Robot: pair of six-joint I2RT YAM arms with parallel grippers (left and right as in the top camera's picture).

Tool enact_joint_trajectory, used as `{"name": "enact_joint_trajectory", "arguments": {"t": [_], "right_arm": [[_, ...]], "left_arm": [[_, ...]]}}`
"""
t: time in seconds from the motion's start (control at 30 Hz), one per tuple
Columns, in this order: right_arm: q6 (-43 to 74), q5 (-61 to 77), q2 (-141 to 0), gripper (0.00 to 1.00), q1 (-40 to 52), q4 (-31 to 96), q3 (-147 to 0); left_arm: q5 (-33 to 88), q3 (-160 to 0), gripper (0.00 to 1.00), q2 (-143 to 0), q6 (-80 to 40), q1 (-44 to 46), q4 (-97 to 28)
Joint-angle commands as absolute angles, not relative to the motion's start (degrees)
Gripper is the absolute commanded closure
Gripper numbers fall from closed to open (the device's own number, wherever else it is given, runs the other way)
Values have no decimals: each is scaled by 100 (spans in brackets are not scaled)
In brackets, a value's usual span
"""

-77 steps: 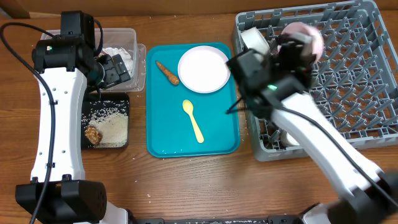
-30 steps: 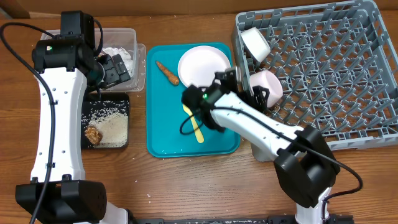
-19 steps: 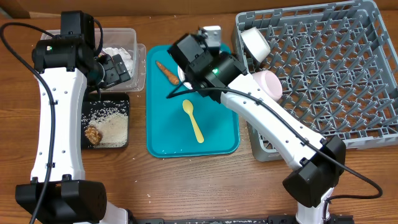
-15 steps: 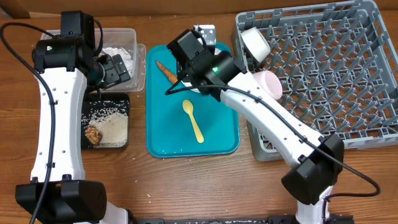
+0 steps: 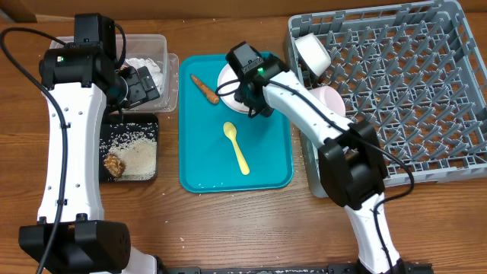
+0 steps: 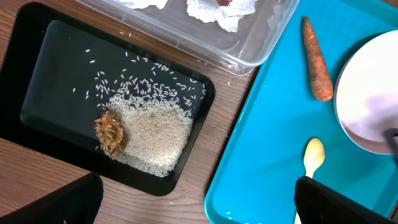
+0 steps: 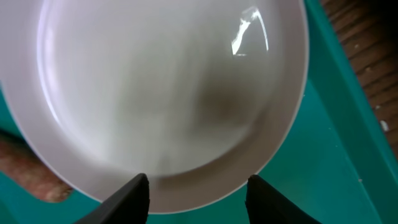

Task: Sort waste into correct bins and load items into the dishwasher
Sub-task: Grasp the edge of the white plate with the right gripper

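Glossy white plate (image 7: 168,81), pale yellow spoon (image 5: 237,148), orange carrot stick (image 6: 317,59), teal tray (image 5: 205,167), white rice (image 6: 155,134) speckling black tray (image 6: 43,93), grey grid-patterned dish rack (image 5: 426,99).

"what colour are they?"
"the left arm (image 5: 72,152) and right arm (image 5: 304,114) have long rounded white links, with black blocks at the joints and black bases."
"any markings?"
"a small green light (image 5: 64,55) on each black housing, and tiny dark screws along the white shell."
"cables?"
"a thin black cable (image 5: 14,72) beside the left arm. the right tool (image 7: 198,190) has dark, flat fingers (image 7: 132,194)."
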State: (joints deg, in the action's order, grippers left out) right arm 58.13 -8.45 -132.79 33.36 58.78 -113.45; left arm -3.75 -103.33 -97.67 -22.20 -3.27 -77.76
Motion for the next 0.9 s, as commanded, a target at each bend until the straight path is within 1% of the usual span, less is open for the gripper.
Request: {"name": "enact_joint_trajectory", "arguments": {"t": [0.0, 0.2, 0.37, 0.4, 0.53, 0.57, 0.67, 0.7, 0.87], "right_arm": [[6154, -633, -13375, 49, 3273, 5876, -11306], [6158, -607, -13496, 50, 3238, 5680, -10890], [6156, -609, -13515, 61, 3238, 5450, -10589], [6154, -613, -13515, 62, 3238, 5443, -10589], [6108, -683, -13515, 81, 3236, 5426, -10589], [6095, -729, -13515, 83, 3236, 5437, -10589], [5776, -766, -13513, 94, 3212, 5428, -10645], [5671, -766, -13513, 96, 3190, 5430, -10678], [5236, -766, -13502, 96, 3020, 5457, -10984]], "left_arm": [[-447, -10370, 0, -9813, -2231, -331, -7760], [-447, -10370, 0, -9813, -2231, -331, -7760], [-447, -10370, 0, -9813, -2231, -331, -7762], [-447, -10370, 0, -9813, -2231, -331, -7762], [-447, -10370, 0, -9813, -2231, -331, -7760], [-447, -10370, 0, -9813, -2231, -331, -7760], [-447, -10370, 0, -9813, -2231, -331, -7762], [-447, -10370, 0, -9813, -2231, -331, -7760], [-447, -10370, 0, -9813, -2231, -331, -7760]]}}
